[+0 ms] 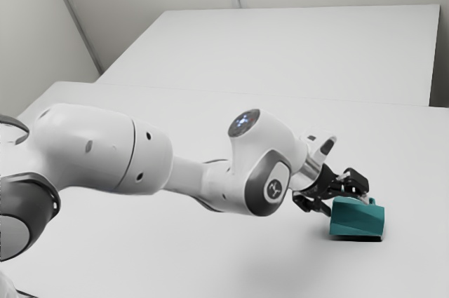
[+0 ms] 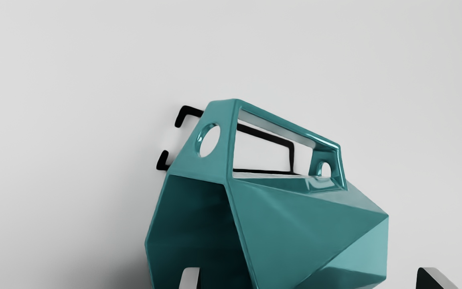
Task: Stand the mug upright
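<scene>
Mug (image 1: pixel 357 217): lying on its side on the table (image 1: pixel 182 263), toward the exterior view's right, directly below the gripper (image 2: pixel 310 279). Mouth (image 2: pixel 199 224) opens sideways, dark inside; the faceted body runs back from it to the base; handle (image 2: pixel 225 136) juts from the flank. Gripper open, fingers wide apart: one fingertip (image 2: pixel 189 279) lines up with the mouth, the other (image 2: pixel 435 277) stands beyond the base end with a gap showing. We cannot tell whether the first is inside the rim or just in front of it. Arm (image 1: pixel 277 140) reaches in low from the exterior view's left. Step in hand, we judge: secure a hold, then tip the body up. Best to settle the finger placement before closing; a squeeze from mouth to base could skid on the slanted facets or obstruct the base at set-down. One finger inside the wall and one outside, near the rim, seems sounder. Then we would lift slightly, rotate slowly until the mouth faces up, keep the handle clear of the table, and release only once the base sits flat.
</scene>
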You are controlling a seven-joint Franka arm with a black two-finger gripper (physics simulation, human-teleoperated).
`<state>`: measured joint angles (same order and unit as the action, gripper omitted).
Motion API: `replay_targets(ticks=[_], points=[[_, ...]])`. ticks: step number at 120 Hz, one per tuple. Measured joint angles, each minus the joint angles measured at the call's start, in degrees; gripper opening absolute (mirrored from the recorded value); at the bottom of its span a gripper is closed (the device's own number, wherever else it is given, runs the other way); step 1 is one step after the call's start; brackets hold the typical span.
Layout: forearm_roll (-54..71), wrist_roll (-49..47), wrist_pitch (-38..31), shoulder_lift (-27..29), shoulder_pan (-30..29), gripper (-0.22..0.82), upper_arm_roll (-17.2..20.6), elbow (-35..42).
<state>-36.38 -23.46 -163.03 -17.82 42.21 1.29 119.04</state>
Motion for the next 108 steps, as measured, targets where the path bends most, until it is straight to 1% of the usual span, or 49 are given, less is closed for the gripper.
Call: replay_targets(ticks=[28,45,53,70,79,101,108], points=[[0.43,-0.44,-2.42,-1.87,0.39,0.56,0.02,-0.88],[1.15,-0.25,-3.49,-2.37,0.49,0.49,-0.02,-2.77],[1.3,-0.11,-3.79,-2.53,0.5,0.42,-0.03,-3.0],[1.73,0.15,-4.13,-2.61,0.5,0.21,-0.04,-3.79],[2.82,0.27,-4.01,-2.79,0.51,0.12,-0.08,-5.18],[4.29,0.52,-3.75,-3.33,0.5,-0.03,-0.14,-6.81],[4.45,0.59,-3.7,-3.44,0.51,-0.07,-0.15,-7.07]])
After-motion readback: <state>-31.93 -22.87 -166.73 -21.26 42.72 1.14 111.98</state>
